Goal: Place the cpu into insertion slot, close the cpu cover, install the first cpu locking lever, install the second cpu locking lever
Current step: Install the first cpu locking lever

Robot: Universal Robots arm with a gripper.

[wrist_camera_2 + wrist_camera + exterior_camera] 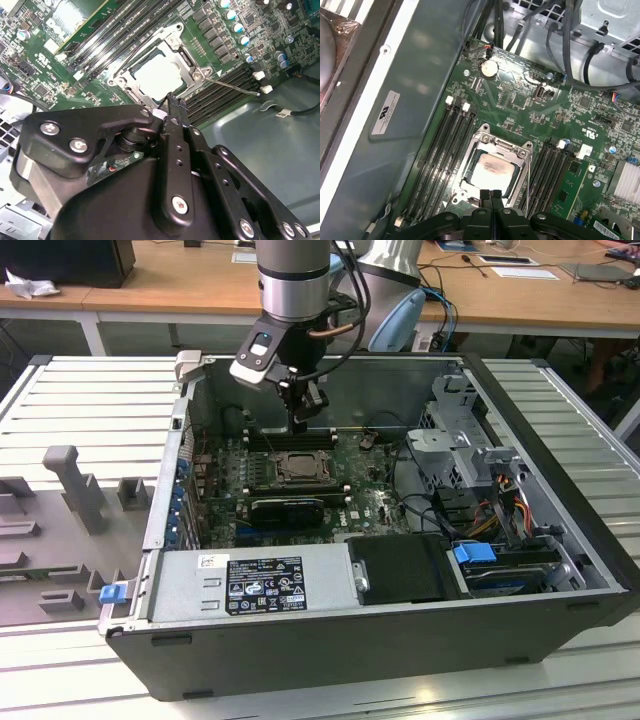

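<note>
In the exterior view's upper middle the claw (299, 423), closed and seemingly empty, hangs over the seated cpu (298, 469), which is likely light, stiff and fragile, best held by its edges.

The cpu (492, 172) wears dull, smudged silvery metal; the cpu cover (499, 144) is brighter, glinting bare grey metal.

The gripper (171, 101) hangs just beside the cpu cover (186, 59), which lies flat around the seated cpu (156, 76).
</note>
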